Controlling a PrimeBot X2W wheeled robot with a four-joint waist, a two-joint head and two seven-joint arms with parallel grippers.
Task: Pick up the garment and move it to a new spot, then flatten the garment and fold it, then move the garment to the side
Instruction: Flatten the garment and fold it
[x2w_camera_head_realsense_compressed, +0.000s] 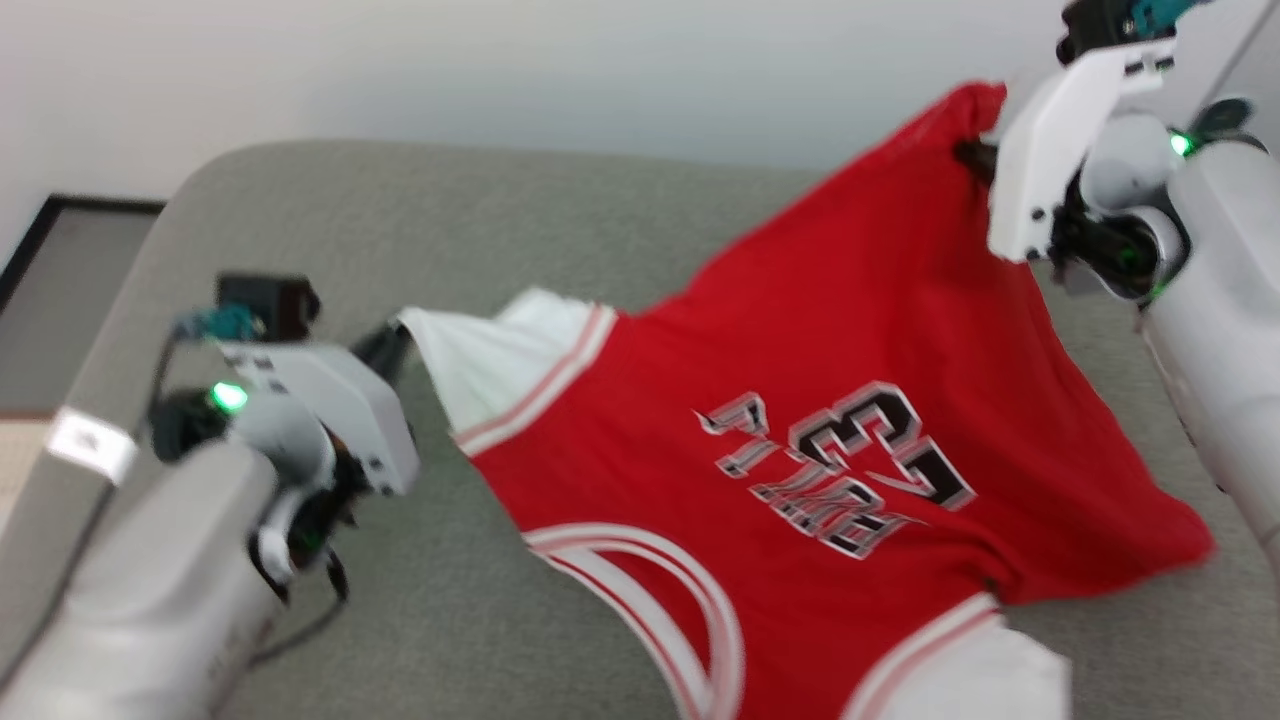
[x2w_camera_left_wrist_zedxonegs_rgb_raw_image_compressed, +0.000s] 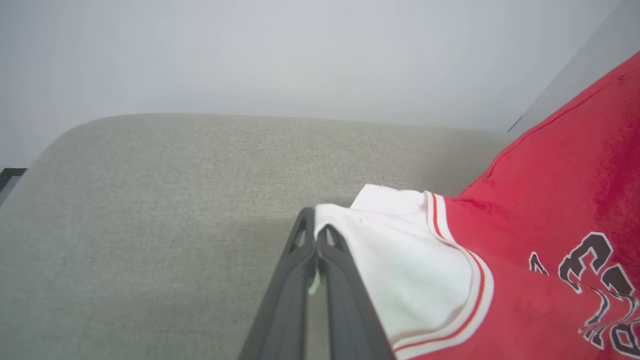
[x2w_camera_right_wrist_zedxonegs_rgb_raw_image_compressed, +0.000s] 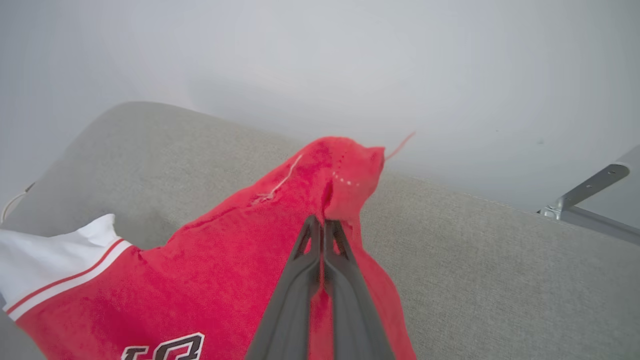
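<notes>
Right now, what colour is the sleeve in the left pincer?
White sleeve, red-striped trim; left wrist view shows it best.

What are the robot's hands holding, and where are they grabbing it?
Both hold the garment: the left gripper pinches the edge of a white sleeve, the right gripper pinches a red corner.

Soft, even light throughout; the head view is motion-blurred, the wrist views sharper with curved, distorted edges.
</notes>
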